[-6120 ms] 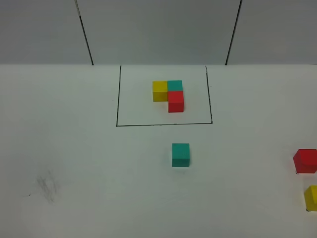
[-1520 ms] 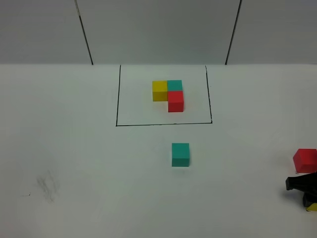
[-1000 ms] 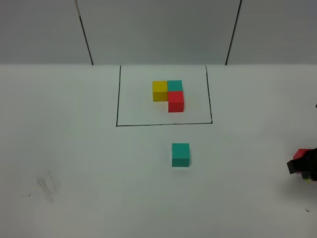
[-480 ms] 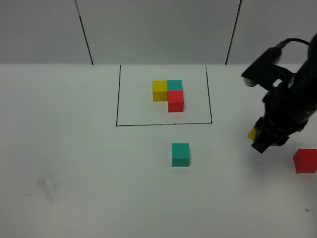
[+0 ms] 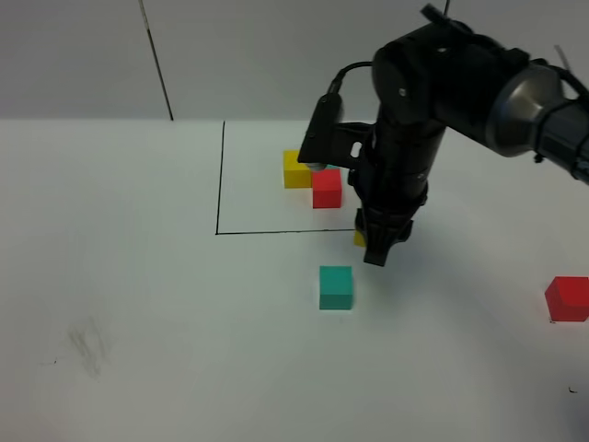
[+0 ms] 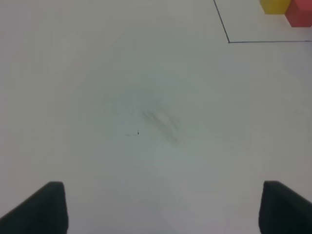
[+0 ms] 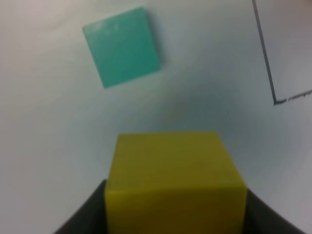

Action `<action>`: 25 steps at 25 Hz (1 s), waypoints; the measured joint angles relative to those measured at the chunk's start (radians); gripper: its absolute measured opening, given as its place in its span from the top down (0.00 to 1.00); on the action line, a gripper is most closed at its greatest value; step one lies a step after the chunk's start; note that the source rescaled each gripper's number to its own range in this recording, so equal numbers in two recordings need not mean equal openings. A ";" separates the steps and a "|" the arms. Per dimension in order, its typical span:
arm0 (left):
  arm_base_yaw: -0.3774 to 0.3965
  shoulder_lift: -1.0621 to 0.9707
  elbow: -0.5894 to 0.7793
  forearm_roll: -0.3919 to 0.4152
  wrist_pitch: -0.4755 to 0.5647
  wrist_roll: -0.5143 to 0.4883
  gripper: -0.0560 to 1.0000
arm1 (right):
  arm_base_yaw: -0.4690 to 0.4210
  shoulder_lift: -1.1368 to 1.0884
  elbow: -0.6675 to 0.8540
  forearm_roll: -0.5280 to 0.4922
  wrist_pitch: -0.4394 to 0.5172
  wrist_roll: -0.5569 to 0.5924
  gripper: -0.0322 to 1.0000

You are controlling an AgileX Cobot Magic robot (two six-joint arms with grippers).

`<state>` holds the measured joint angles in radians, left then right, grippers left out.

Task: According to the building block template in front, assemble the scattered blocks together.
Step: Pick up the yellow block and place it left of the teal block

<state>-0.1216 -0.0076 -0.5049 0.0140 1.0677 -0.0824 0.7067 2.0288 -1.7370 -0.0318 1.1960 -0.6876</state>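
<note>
We log yellow cube (image 7: 173,180) clamped in right tool (image 5: 378,250) near mid-tabletop (image 5: 138,276), just beyond teal cube (image 5: 336,287) | red cube (image 5: 566,299) at right edge | template (image 5: 313,180) toward far edge | left tool (image 6: 161,209) fingers apart, holding nothing

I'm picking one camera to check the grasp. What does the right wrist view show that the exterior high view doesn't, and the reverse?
Only the right wrist view: the small matte yellow cube close up, clamped between the dark fingers of the right gripper.

Only the exterior high view: the loose red matte cube at far right, the framed L-shaped block template, and the black right arm partly covering it.

Both: the loose teal matte cube, part of the thin black drawn rectangle, and the held yellow cube, only a sliver in the exterior view.
</note>
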 joint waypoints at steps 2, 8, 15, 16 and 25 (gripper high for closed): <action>0.000 0.000 0.000 0.000 0.000 0.000 0.22 | 0.023 0.053 -0.073 -0.001 0.010 -0.017 0.96; 0.000 0.000 0.000 0.000 0.000 0.000 0.22 | 0.096 0.147 -0.176 0.043 0.015 -0.146 0.96; 0.000 0.000 0.000 0.000 0.000 0.000 0.22 | 0.135 0.175 -0.182 0.082 0.022 -0.212 0.96; 0.000 0.000 0.000 0.000 0.000 0.000 0.22 | 0.139 0.183 -0.182 0.082 0.022 -0.212 0.96; 0.000 0.000 0.000 0.000 0.000 0.000 0.22 | 0.149 0.233 -0.182 0.088 -0.063 -0.173 0.96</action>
<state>-0.1216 -0.0076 -0.5049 0.0140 1.0677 -0.0824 0.8557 2.2619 -1.9191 0.0565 1.1332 -0.8609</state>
